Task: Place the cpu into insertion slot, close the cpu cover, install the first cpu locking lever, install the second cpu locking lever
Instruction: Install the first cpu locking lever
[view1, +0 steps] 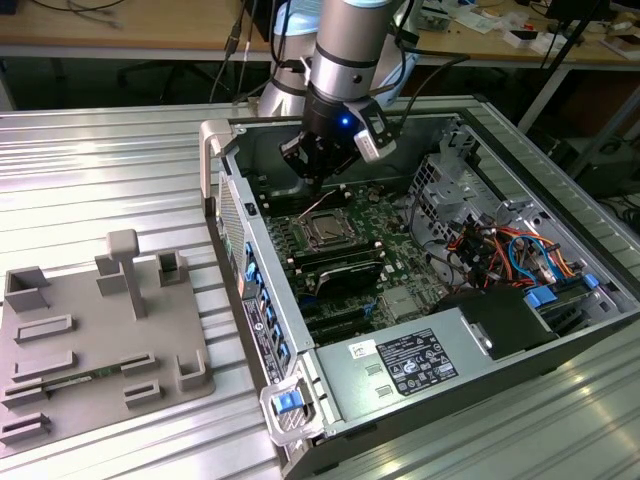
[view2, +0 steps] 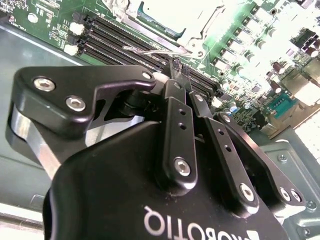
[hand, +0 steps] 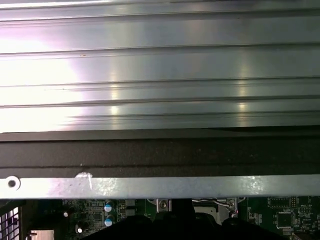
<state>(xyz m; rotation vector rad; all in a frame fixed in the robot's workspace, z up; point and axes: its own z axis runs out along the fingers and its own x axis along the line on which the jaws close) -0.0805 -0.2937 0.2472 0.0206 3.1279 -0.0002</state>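
In the exterior view my gripper (view1: 316, 172) hangs inside the open computer case, just above and behind the cpu socket. A grey square, the cpu (view1: 325, 234), lies in the socket. The silvery cpu cover (view1: 309, 226) frames it and looks flat. In the second wrist view my black fingers (view2: 176, 107) press together with nothing between them, their tips a short way from the glare-washed socket (view2: 165, 20). A thin wire locking lever (view2: 150, 50) sticks out loose beside the socket, close to my fingertips. It also shows as a thin raised line, the lever (view1: 318, 205).
The green motherboard (view1: 375, 230) has dark memory slots (view2: 125, 42) next to the socket. Coloured cables (view1: 510, 250) and a drive cage (view1: 445, 175) fill the case on the exterior view's right. A grey fixture plate (view1: 90, 330) lies on the ribbed metal table (hand: 160, 65).
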